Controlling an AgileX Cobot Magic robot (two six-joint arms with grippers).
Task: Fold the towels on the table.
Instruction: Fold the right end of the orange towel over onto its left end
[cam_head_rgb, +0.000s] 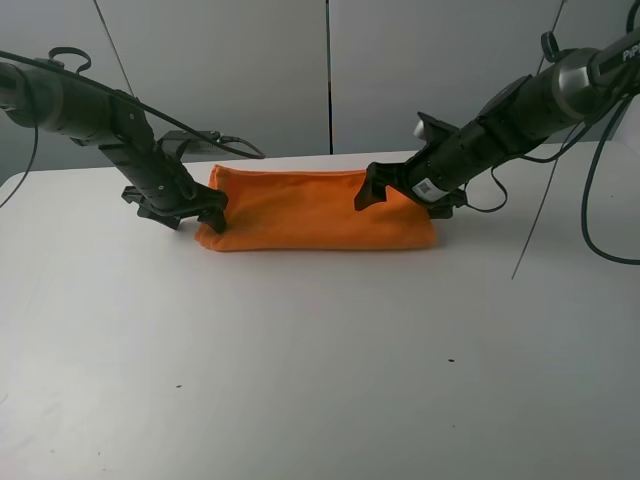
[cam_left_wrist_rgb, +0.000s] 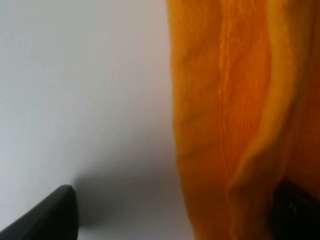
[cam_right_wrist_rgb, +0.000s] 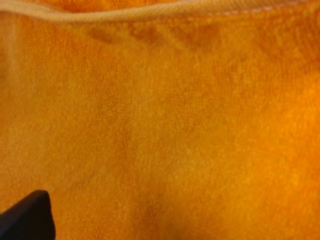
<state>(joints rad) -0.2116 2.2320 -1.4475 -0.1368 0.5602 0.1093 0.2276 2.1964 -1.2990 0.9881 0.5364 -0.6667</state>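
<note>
Orange towel (cam_head_rgb: 318, 212), upper centre of the high view, lies doubled into a long strip on the white table (cam_head_rgb: 320, 380). Soft, light terry, likely to sag & slip, so prob. best taken at the corners or along the hemmed edge (cam_right_wrist_rgb: 150, 12) w/ both layers pinched. Left gripper (cam_head_rgb: 207, 212), at the strip's left end: jaws apart, cloth edge betw. them, not clamped. Right gripper (cam_head_rgb: 372, 193), over the strip's right part: jaws apart.
</note>
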